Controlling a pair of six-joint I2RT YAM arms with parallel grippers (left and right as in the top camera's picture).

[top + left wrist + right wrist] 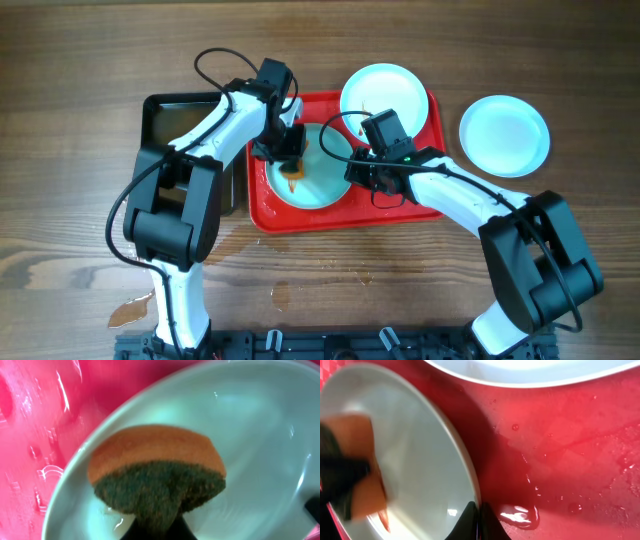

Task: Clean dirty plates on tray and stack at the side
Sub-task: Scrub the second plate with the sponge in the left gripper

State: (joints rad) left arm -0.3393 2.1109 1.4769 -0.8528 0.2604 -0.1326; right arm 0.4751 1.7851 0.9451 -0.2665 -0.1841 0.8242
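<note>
A pale plate point(318, 178) lies in the left half of the red tray point(400, 215). My left gripper point(289, 158) is shut on an orange and green sponge point(156, 472) that presses on this plate point(260, 425); a brown-orange smear point(291, 181) shows beside it. My right gripper point(362, 172) is shut on the plate's right rim point(472, 495). A second plate point(385, 95) sits at the tray's far right corner, its edge also in the right wrist view point(530, 372). A third plate point(504, 135) lies on the table right of the tray.
A black tray point(185, 115) stands left of the red tray, mostly under my left arm. Water pools on the red tray floor point(520, 515). A wet patch point(130, 312) lies on the wooden table at the front left.
</note>
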